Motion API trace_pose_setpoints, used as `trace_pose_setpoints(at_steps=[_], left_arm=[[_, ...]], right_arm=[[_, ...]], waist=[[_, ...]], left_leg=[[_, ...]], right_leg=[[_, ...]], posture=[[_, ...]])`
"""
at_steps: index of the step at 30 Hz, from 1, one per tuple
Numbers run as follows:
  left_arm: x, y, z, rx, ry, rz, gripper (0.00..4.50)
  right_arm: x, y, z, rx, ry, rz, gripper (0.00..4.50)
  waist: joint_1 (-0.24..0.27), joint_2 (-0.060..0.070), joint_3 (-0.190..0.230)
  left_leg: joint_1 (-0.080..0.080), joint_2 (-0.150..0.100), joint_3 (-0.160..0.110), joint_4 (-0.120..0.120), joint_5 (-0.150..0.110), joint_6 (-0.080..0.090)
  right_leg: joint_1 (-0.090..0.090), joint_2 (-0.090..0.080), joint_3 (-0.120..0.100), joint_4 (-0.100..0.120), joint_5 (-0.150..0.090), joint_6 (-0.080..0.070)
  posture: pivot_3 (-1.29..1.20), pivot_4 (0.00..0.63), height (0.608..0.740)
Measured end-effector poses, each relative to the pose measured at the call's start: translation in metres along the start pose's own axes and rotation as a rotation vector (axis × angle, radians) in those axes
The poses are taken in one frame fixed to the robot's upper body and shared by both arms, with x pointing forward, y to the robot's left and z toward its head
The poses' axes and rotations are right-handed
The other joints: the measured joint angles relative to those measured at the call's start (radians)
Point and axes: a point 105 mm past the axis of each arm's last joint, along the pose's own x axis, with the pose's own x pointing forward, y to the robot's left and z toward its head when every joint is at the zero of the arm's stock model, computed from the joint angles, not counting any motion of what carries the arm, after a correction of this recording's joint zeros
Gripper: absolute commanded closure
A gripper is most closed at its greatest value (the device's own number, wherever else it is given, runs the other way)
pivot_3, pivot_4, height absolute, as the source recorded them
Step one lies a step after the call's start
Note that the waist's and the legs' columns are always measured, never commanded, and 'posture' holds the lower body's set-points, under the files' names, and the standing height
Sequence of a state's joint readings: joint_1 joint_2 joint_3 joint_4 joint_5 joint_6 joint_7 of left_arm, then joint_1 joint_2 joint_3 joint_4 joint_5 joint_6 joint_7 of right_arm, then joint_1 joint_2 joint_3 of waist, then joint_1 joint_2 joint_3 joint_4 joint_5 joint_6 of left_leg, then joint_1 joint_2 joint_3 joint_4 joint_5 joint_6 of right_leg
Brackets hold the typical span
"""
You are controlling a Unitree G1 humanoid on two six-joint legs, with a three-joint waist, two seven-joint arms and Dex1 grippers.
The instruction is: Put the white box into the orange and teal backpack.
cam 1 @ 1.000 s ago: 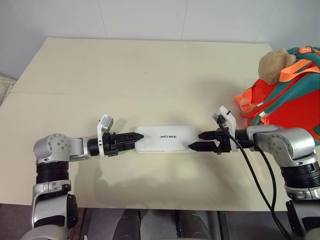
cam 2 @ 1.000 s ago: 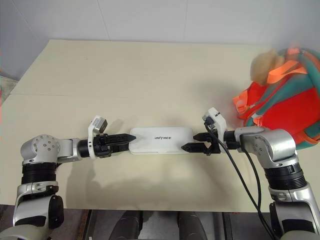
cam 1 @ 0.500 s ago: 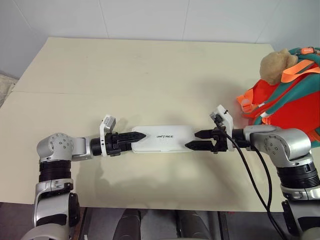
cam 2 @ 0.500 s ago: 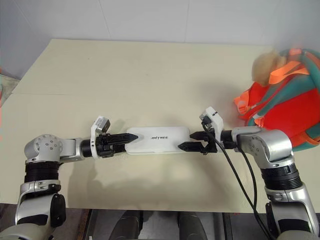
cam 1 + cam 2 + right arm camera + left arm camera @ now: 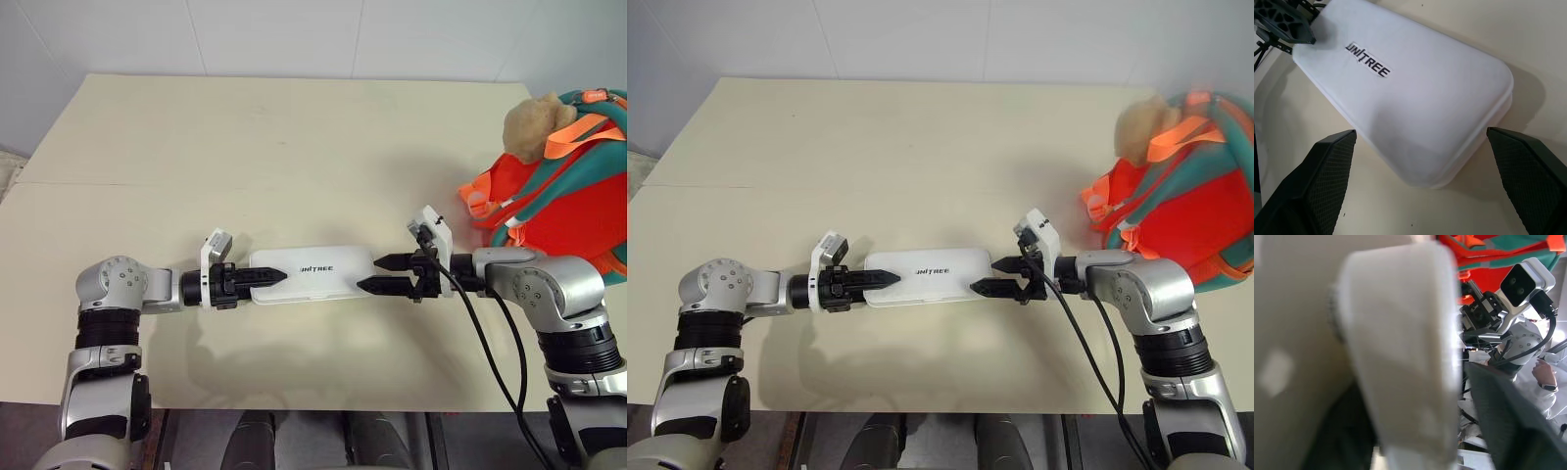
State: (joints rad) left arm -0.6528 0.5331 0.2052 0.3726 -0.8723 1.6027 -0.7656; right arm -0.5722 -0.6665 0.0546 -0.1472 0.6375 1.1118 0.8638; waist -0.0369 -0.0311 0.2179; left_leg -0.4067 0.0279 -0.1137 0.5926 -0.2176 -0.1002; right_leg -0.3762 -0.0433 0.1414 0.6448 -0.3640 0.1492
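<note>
Since a second ago the left gripper (image 5: 263, 278) has narrowed its fingers over the box's (image 5: 312, 272) near end, and the box has slid a little toward that arm. Seen from the head, the flat white box lies lengthwise on the table (image 5: 294, 137) between both arms, well apart from the backpack (image 5: 568, 186) at the far right edge; the two grippers face each other along its long axis, but only the left one is closing on it. The left wrist view has the box's (image 5: 1400, 352) rounded end right between its fingers, not yet clamped, as they are still closing. The right wrist view shows the right gripper (image 5: 1425, 183) spread wide, fingers either side of the box's (image 5: 1415, 107) corner and clear of it: smooth, matte, rounded corners, a seam around its edge, dark lettering on top.
</note>
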Motion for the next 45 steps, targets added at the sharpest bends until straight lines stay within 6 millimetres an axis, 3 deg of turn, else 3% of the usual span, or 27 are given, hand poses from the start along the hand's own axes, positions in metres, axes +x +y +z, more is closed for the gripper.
trace_pose_setpoints(at_steps=[2,12,16,24,30,35,45], left_arm=[[0.000,-0.003,-0.001,-0.002,0.009,-0.021,3.17],[-0.009,-0.006,-0.009,-0.015,0.055,-0.022,3.17],[-0.018,-0.012,-0.004,0.051,-0.001,-0.034,3.17],[-0.038,-0.029,0.012,0.323,-0.152,-0.109,3.17],[-0.036,-0.030,0.019,0.427,-0.163,-0.117,3.17],[-0.033,-0.030,0.021,0.448,-0.149,-0.124,3.17],[-0.032,-0.032,0.015,0.466,-0.131,-0.148,3.17]], right_arm=[[0.000,0.000,0.000,-0.006,-0.007,0.006,0.00],[-0.006,-0.005,-0.002,-0.018,-0.049,-0.019,0.00],[-0.034,-0.016,0.016,-0.040,-0.184,-0.172,0.00],[-0.104,0.000,0.034,-0.117,-0.339,-0.449,0.00],[-0.142,-0.005,0.032,-0.151,-0.324,-0.766,0.00],[-0.151,-0.009,0.018,-0.132,-0.222,-0.956,0.00],[-0.154,-0.039,0.032,-0.102,-0.265,-1.128,0.00]], waist=[[0.001,0.000,0.000],[-0.007,0.000,0.000],[-0.007,0.000,0.000],[0.008,0.000,0.000],[0.010,0.000,0.000],[0.003,0.000,0.000],[0.003,0.000,0.000]], left_leg=[[0.000,0.000,0.000,0.000,0.000,0.000],[0.000,0.000,0.000,-0.001,0.000,0.000],[-0.001,0.000,0.000,-0.002,0.000,0.000],[-0.002,0.001,0.001,-0.003,0.000,-0.001],[-0.002,0.001,0.001,-0.003,0.000,0.000],[-0.002,0.001,0.001,-0.005,0.000,0.000],[-0.003,0.001,0.001,-0.005,0.000,0.000]], right_leg=[[0.000,0.000,0.000,0.000,0.000,0.000],[0.000,0.000,0.000,-0.001,0.000,0.000],[-0.001,0.000,0.000,-0.001,0.000,-0.001],[-0.002,0.000,0.000,-0.002,-0.001,-0.002],[-0.002,0.000,0.000,-0.003,-0.001,-0.002],[-0.003,0.000,0.000,-0.004,-0.001,-0.002],[-0.003,0.000,0.000,-0.004,-0.002,-0.002]], posture=[[0.00,0.150,0.740],[0.00,0.150,0.740],[0.00,0.150,0.740],[0.00,0.150,0.740],[0.00,0.150,0.740],[0.00,0.150,0.740],[0.00,0.150,0.740]])
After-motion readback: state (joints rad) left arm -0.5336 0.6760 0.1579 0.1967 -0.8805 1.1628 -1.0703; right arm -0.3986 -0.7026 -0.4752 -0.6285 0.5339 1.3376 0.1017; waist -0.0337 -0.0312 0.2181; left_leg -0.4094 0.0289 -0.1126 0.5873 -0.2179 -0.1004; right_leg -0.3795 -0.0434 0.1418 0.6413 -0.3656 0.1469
